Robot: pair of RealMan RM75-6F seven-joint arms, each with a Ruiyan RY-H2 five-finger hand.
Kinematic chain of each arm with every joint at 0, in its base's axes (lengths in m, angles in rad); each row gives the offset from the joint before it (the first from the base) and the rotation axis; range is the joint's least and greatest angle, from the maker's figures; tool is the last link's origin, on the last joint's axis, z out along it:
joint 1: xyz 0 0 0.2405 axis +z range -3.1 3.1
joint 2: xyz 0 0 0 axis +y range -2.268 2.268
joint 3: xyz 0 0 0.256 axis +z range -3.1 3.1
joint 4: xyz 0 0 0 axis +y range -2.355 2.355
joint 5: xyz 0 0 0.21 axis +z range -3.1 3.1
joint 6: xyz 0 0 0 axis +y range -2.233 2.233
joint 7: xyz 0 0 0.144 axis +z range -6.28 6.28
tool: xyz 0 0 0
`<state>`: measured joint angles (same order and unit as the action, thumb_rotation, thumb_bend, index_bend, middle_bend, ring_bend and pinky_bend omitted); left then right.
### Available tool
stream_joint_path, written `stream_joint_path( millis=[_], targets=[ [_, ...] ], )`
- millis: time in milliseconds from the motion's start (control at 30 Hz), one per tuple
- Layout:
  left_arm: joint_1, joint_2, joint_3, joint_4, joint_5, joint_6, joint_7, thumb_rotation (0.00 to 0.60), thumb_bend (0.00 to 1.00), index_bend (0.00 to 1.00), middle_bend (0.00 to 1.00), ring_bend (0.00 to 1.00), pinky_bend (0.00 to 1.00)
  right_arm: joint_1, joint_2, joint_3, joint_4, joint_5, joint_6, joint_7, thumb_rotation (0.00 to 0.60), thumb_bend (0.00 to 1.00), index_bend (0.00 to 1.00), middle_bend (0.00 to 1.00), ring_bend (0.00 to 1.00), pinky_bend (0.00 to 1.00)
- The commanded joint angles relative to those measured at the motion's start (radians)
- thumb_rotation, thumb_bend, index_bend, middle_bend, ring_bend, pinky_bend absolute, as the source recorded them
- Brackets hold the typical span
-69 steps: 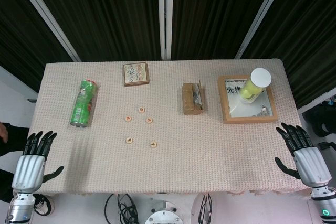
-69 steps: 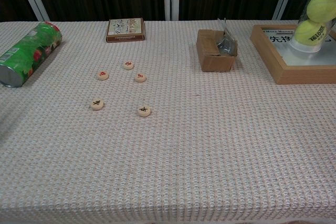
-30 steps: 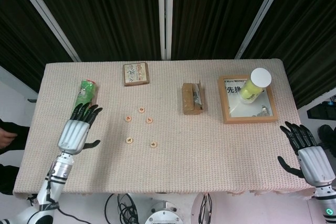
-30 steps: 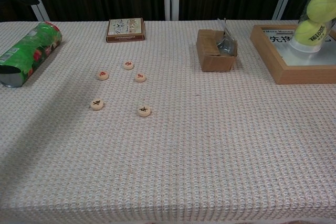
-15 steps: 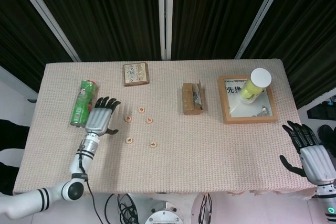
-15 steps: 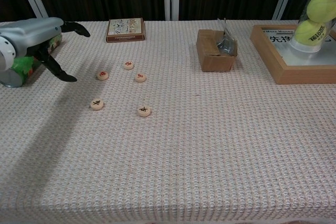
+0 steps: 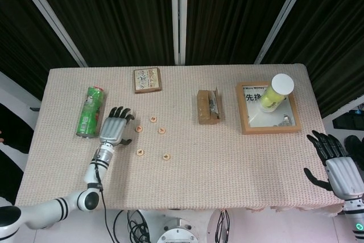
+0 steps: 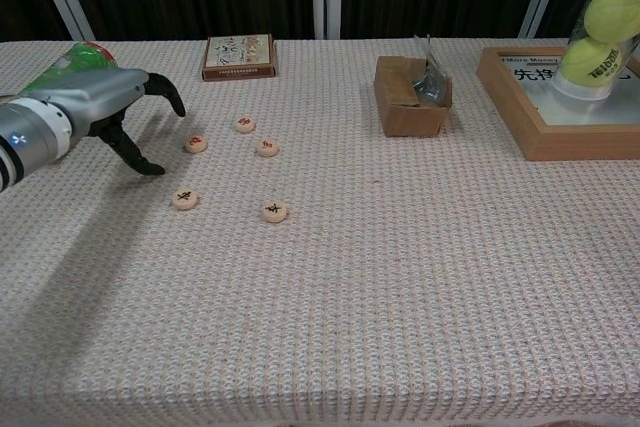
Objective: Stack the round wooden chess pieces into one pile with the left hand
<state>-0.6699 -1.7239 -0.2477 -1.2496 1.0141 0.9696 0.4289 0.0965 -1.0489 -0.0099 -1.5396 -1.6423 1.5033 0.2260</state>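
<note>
Several round wooden chess pieces lie apart on the cloth: one (image 8: 196, 144) nearest my left hand, one (image 8: 245, 124) behind it, one (image 8: 267, 147) to its right, and two in front (image 8: 185, 199) (image 8: 275, 211). None is stacked. My left hand (image 7: 115, 126) (image 8: 100, 107) hovers open just left of the pieces, fingers spread and curved toward the nearest piece (image 7: 138, 128), holding nothing. My right hand (image 7: 335, 160) stays open off the table's right front corner.
A green can (image 7: 89, 112) lies on its side just left of my left hand. A small printed box (image 7: 147, 79) sits at the back, a cardboard box (image 7: 207, 106) mid-table, and a wooden tray (image 7: 245, 122) with a tennis-ball tube (image 7: 274, 91) at the right.
My left hand has come in from the table's front-left edge, rightward past the can, to just beside the pieces. The pieces have not moved; my right hand has barely moved.
</note>
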Motion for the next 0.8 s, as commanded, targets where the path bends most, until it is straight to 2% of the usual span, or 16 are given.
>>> stream_joint_path(
  millis=[33,800],
  targets=[
    [-0.013,-0.012,0.004,0.017,0.013,-0.006,-0.011,0.6,0.11,0.3,0.1,0.0,0.0,0.002,0.002,0.001,-0.002,0.004,-0.005,0.002,0.6,0.27,0.0,0.0,0.0,0.0],
    [-0.071,-0.063,0.002,0.1,-0.019,-0.047,-0.035,0.6,0.35,0.41,0.12,0.0,0.0,0.006,0.005,0.004,0.007,0.014,-0.017,0.024,0.6,0.27,0.0,0.0,0.0,0.0]
  ],
)
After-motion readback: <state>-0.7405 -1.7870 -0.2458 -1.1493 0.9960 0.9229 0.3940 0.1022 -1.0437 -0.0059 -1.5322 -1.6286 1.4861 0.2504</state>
